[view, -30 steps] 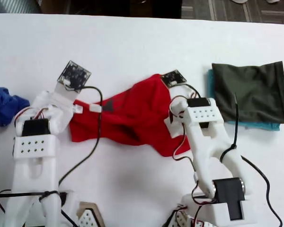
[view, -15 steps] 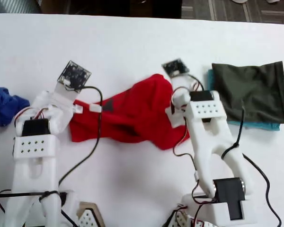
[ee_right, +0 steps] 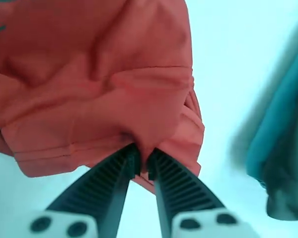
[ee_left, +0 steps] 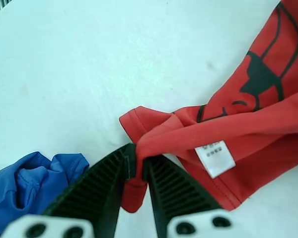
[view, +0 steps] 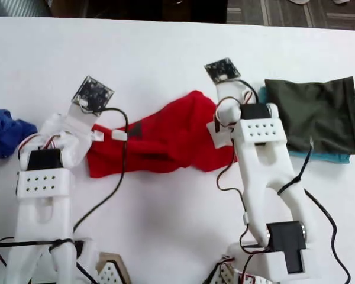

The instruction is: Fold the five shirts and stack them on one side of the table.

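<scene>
Left gripper (ee_left: pixel 138 163) is clamped on a bunched corner of the red shirt (view: pixel 165 145), next to the white care tag (ee_left: pixel 215 157). Right gripper (ee_right: pixel 143 158) is pinched on the opposite end, on a wad of hem. The shirt lies between the two arms mid-table, rumpled and twisted, not laid flat.

Progress, my read: two done. A folded dark olive shirt (view: pixel 316 112) sits on a folded teal shirt (view: pixel 337 157) at the right side of the table (view: pixel 165 53), so that's the stack. Red is in hand with no clean fold yet. The blue shirt (view: pixel 6 130) is crumpled at the left edge, untouched. That's four counted, so at least red and blue are left.

In the way:
- The left arm's black cable (view: pixel 123 154) drapes across the red shirt's left end and could snag on a fold.
- The stack is just beside the right gripper, so a sloppy swing could nudge it.
- Blue sits near the left gripper.
</scene>
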Available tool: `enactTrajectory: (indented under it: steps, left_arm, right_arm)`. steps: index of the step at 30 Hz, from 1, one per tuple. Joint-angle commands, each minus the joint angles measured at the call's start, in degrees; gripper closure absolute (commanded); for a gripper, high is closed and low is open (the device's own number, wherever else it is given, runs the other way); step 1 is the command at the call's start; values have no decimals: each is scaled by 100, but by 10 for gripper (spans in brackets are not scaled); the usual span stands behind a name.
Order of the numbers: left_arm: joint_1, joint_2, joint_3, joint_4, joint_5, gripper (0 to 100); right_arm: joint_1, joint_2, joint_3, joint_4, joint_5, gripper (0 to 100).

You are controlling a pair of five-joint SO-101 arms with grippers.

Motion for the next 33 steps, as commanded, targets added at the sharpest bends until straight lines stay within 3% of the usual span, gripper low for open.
enactTrajectory:
  steps: [1,6,11,16,33]
  left_arm:
    - [-35,-132,-57,-70,53,974]
    - [-44,-132,-31,-62,53,974]
    - [-26,-132,-22,-62,53,974]
    - [-26,-132,-22,-62,53,974]
    - [-44,-132,-22,-62,53,974]
  right_arm:
    - [-57,295,9,-154,-35,977]
    - [-57,576,0,-163,-35,973]
    - [-57,576,-35,-145,-299,878]
    - [-57,620,-255,-145,-316,919]
    - [-4,620,-563,-136,-316,919]
